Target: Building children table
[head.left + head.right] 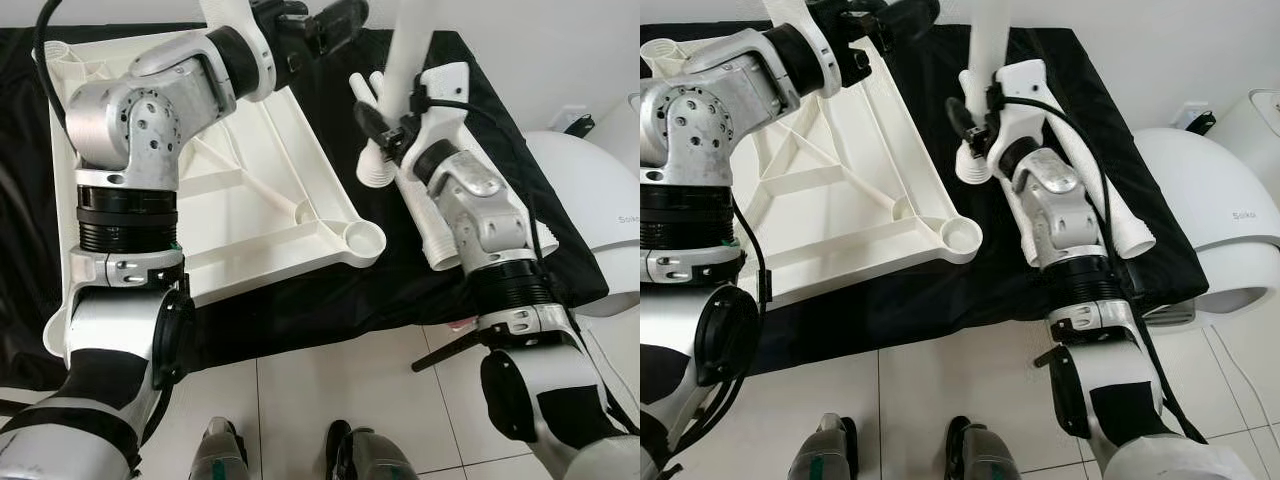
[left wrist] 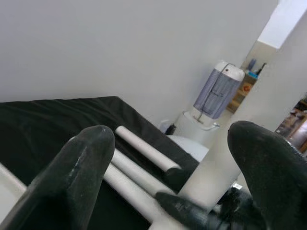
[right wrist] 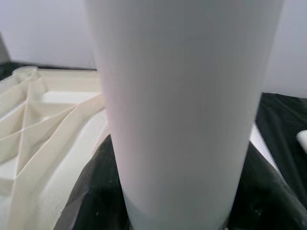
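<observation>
Left eye view: the tabletop [image 1: 250,200] lies upside down, ribs up, on a black cloth [image 1: 330,290] spread over a raised surface. Its near right corner carries an empty round socket [image 1: 362,240]. The right gripper [image 1: 385,135] holds a white leg [image 1: 412,50] upright, long axis near vertical, its lower end just beside the tabletop's right edge and beyond that socket. Spare legs [image 1: 440,235] lie on the cloth under the right forearm. The left gripper [image 1: 325,22] reaches over the tabletop's far edge, close to the held leg.

Right eye view: same layout. The leg [image 1: 990,35] stands off the socket [image 1: 962,236]; the socket lies nearer the robot than the leg's foot. In my judgement the right arm is the nearer one, and the coming move is to bring the leg back over the socket and down along its axis. A white appliance [image 1: 1210,215] sits beyond the cloth's right edge, against a white wall.

Left wrist view: the two fingers [image 2: 79,167] stand wide apart, gripping nothing. The upright leg [image 2: 249,124] rises beyond them; loose legs [image 2: 139,167] lie on the cloth.

Right wrist view: the leg [image 3: 182,105] stands clamped between the dark fingers [image 3: 96,196], with the tabletop [image 3: 43,143] behind it.
</observation>
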Robot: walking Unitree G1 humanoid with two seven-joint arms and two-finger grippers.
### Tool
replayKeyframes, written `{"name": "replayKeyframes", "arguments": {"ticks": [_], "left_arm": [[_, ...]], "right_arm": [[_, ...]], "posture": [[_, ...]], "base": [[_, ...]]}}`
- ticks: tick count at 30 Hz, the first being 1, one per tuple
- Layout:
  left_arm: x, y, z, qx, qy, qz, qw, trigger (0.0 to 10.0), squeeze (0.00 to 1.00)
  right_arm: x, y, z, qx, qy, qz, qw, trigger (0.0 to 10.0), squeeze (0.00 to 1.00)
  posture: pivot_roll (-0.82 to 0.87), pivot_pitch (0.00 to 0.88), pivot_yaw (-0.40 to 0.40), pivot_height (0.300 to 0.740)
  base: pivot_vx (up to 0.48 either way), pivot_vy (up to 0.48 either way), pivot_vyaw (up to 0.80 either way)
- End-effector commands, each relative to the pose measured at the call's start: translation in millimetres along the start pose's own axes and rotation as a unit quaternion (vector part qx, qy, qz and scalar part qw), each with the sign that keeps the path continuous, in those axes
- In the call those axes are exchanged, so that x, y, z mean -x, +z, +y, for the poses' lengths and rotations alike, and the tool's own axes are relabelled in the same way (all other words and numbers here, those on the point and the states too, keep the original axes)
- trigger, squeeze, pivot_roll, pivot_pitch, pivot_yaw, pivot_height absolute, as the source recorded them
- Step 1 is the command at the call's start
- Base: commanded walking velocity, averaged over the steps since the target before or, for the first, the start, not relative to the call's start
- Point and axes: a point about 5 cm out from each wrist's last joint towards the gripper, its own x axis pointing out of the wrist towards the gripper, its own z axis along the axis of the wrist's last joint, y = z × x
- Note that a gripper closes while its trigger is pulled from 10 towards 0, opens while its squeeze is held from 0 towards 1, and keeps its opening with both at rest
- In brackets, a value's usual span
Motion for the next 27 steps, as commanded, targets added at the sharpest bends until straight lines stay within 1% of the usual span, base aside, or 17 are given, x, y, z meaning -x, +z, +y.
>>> {"name": "replayKeyframes", "arguments": {"ticks": [1, 2, 3, 6, 8, 9, 10, 11, 13, 15, 16, 17, 20, 21, 24, 25, 27], "left_arm": [[4.8, -11, -5.6, 0.002, -0.012, 0.000, 1.000, 10.0, 0.00], [7.6, -17, -7.6, 0.003, -0.015, 0.002, 1.000, 10.0, 0.00], [7.6, -17, -7.6, 0.003, -0.015, 0.002, 1.000, 10.0, 0.00], [14.5, -31, -18.3, -0.011, -0.046, 0.007, 0.999, 10.0, 0.00], [14.5, -31, -18.3, -0.011, -0.046, 0.007, 0.999, 10.0, 0.00], [17.5, -37, -22.0, -0.017, -0.058, 0.010, 0.998, 10.0, 0.00], [21.0, -45, -26.0, -0.037, -0.071, 0.019, 0.997, 10.0, 0.00], [21.0, -45, -26.0, -0.037, -0.071, 0.019, 0.997, 10.0, 0.00], [28.1, -68, -33.4, -0.068, -0.100, 0.055, 0.991, 10.0, 0.00], [28.1, -68, -33.4, -0.068, -0.100, 0.055, 0.991, 10.0, 0.00], [31.2, -76, -35.8, -0.081, -0.109, 0.071, 0.988, 10.0, 0.00], [31.2, -76, -35.8, -0.081, -0.109, 0.071, 0.988, 10.0, 0.00], [43.8, -104, -40.1, -0.129, -0.144, 0.132, 0.972, 10.0, 0.00], [43.8, -104, -40.1, -0.129, -0.144, 0.132, 0.972, 10.0, 0.00], [51.5, -126, -39.6, -0.164, -0.150, 0.179, 0.958, 10.0, 0.00], [51.5, -126, -39.6, -0.164, -0.150, 0.179, 0.958, 10.0, 0.00], [54.9, -135, -39.2, -0.171, -0.149, 0.191, 0.955, 10.0, 0.00]], "right_arm": [[9.5, -3, -9.7, -0.018, -0.018, -0.008, 1.000, 10.0, 0.00], [12.3, -3, -10.7, -0.025, -0.018, -0.014, 0.999, 10.0, 0.00], [12.3, -3, -10.7, -0.025, -0.018, -0.014, 0.999, 10.0, 0.00], [19.0, 1, -8.3, -0.036, -0.003, -0.043, 0.998, 10.0, 0.00], [19.0, 1, -8.3, -0.036, -0.003, -0.043, 0.998, 10.0, 0.00], [21.5, 4, -8.4, -0.038, 0.001, -0.053, 0.998, 10.0, 0.00], [24.0, 5, -9.2, -0.036, 0.005, -0.058, 0.998, 10.0, 0.00], [24.0, 5, -9.2, -0.036, 0.005, -0.058, 0.998, 10.0, 0.00], [29.1, 7, -12.6, -0.033, 0.008, -0.069, 0.997, 10.0, 0.00], [29.1, 7, -12.6, -0.033, 0.008, -0.069, 0.997, 10.0, 0.00], [30.7, 8, -13.9, -0.033, 0.008, -0.072, 0.997, 10.0, 0.00], [30.7, 8, -13.9, -0.033, 0.008, -0.072, 0.997, 10.0, 0.00], [35.9, 9, -18.3, -0.029, 0.003, -0.077, 0.997, 10.0, 0.00], [35.9, 9, -18.3, -0.029, 0.003, -0.077, 0.997, 10.0, 0.00], [39.9, 10, -18.9, -0.024, 0.008, -0.081, 0.996, 10.0, 0.00], [39.9, 10, -18.9, -0.024, 0.008, -0.081, 0.996, 10.0, 0.00], [42.8, 12, -18.3, -0.023, 0.018, -0.087, 0.996, 10.0, 0.00]], "posture": [[0.10, 0.184, -0.070, 0.740], [0.10, 0.184, -0.070, 0.740], [0.10, 0.184, -0.070, 0.740], [0.09, 0.186, -0.069, 0.740], [0.09, 0.186, -0.069, 0.740], [0.09, 0.186, -0.069, 0.740], [0.09, 0.188, -0.069, 0.740], [0.09, 0.188, -0.069, 0.740], [0.09, 0.192, -0.070, 0.740], [0.09, 0.192, -0.070, 0.740], [0.09, 0.192, -0.070, 0.740], [0.09, 0.192, -0.070, 0.740], [0.09, 0.198, -0.069, 0.740], [0.09, 0.198, -0.069, 0.740], [0.09, 0.199, -0.067, 0.740], [0.09, 0.199, -0.067, 0.740], [0.09, 0.201, -0.065, 0.740]], "base": [[0.000, 0.000, 0.00], [0.000, 0.000, 0.00], [0.000, 0.000, 0.00], [0.000, 0.000, 0.00], [0.000, 0.000, 0.00], [0.000, 0.000, 0.00], [0.000, 0.000, 0.00], [0.000, 0.000, 0.00], [0.000, 0.000, 0.00], [0.000, 0.000, 0.00], [0.000, 0.000, 0.00], [0.000, 0.000, 0.00], [0.000, 0.000, 0.00], [0.000, 0.000, 0.00], [0.000, 0.000, 0.00], [0.000, 0.000, 0.00], [0.000, 0.000, 0.00]]}}
